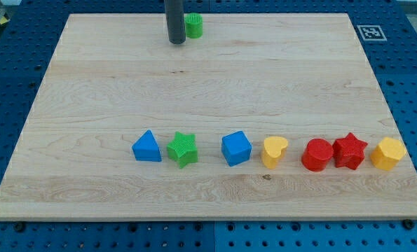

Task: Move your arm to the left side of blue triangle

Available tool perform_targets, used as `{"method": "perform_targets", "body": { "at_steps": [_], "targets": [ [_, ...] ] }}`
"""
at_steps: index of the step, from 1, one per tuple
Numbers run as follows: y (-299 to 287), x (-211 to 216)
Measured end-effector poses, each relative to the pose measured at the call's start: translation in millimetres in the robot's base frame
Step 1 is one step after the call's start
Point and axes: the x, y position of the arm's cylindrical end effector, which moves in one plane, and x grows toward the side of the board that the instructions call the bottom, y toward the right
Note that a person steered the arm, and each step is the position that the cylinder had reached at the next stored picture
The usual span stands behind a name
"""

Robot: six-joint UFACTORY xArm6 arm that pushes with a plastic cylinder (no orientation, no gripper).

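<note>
Gripperless rod: my tip (176,40) rests near the tabletop's (89,84) top edge, just left of a green cylinder (194,26), well apart from the row below; with no gripper fitted, no jaw state exists to report. Blue triangle (146,147) heads that row at the view's left, a green star (183,149) just beside it. Judged light, rigid and easily slid, it needs no hold; bare wood lies to its left
</note>
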Motion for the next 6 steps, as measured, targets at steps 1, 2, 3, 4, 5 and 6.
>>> {"method": "perform_targets", "body": {
  "at_steps": [1, 2, 3, 4, 5, 6],
  "targets": [
    [16, -5],
    [21, -6],
    [0, 36],
    [-51, 113],
    [-74, 195],
    [-75, 274]
  ]
}}
